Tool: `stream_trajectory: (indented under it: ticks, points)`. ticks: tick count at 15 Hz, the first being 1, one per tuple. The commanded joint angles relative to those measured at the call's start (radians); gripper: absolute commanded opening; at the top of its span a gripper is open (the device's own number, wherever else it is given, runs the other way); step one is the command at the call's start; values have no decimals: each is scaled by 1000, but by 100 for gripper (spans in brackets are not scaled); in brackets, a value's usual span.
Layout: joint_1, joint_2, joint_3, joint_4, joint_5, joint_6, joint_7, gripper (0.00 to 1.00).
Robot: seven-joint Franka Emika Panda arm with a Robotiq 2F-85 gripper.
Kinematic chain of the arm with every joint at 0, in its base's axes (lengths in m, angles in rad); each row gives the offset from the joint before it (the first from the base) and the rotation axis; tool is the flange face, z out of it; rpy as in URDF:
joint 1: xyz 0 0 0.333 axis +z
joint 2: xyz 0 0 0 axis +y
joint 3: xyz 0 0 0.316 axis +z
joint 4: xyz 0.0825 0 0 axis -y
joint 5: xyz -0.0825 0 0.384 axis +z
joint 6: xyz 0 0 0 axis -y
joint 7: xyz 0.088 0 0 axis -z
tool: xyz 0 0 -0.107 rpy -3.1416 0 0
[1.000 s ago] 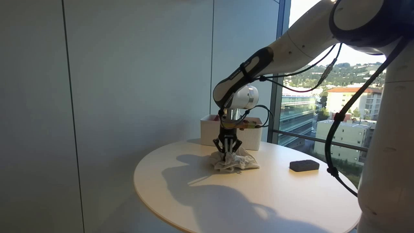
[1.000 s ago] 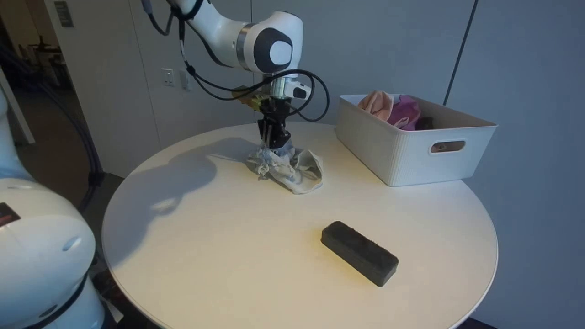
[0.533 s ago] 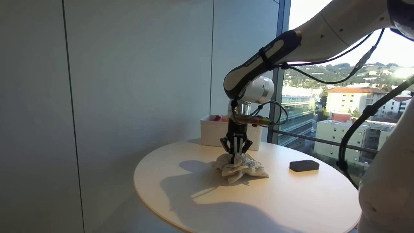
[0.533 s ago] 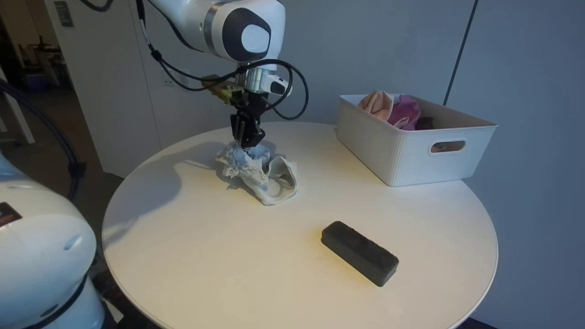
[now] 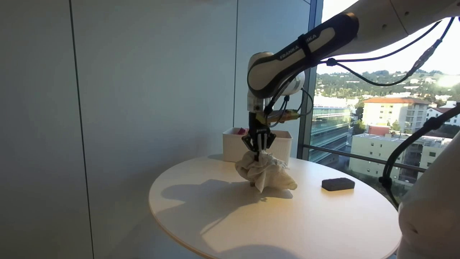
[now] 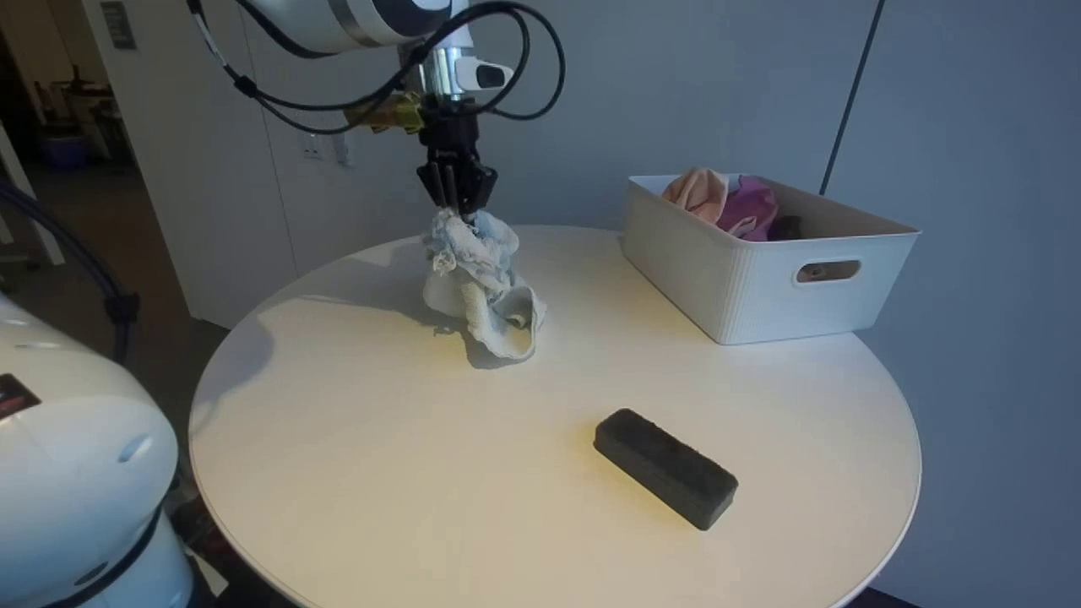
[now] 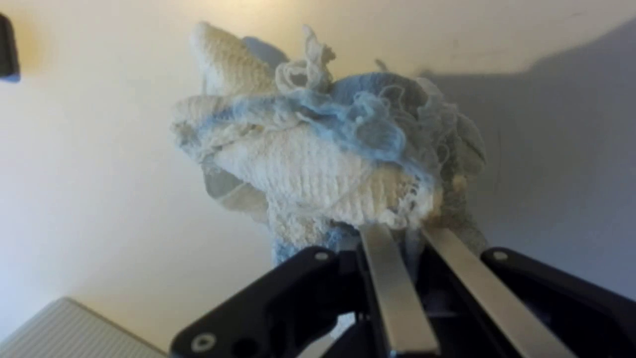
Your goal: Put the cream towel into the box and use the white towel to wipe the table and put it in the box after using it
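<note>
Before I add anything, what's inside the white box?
A peach cloth and a purple cloth show in the box, plus a dark item I can't identify. The box's sides and the cloths hide the bottom and anything underneath.

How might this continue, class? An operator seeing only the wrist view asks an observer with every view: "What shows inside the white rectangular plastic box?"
Observer: A crumpled pink cloth, a purple cloth and something dark.
Operator: What is the dark corner at my left edge?
Observer: A black oblong block on the round white table.
Operator: Would the crumpled white cloth towel clear the box from here?
Observer: Probably not: in an exterior view, its lower end hangs below the rim.
</note>
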Motion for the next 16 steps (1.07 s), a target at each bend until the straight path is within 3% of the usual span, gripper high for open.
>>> stream_trajectory:
  ticks: [1, 6, 9, 16]
  points:
    - [-14, 13, 18, 168, -119, 4, -17, 4]
    - [-43, 145, 13, 405, -294, 162, 12, 4]
    - [-78, 248, 11, 539, -439, 249, 97, 3]
    - [-57, 466, -66, 795, -876, 226, 422, 3]
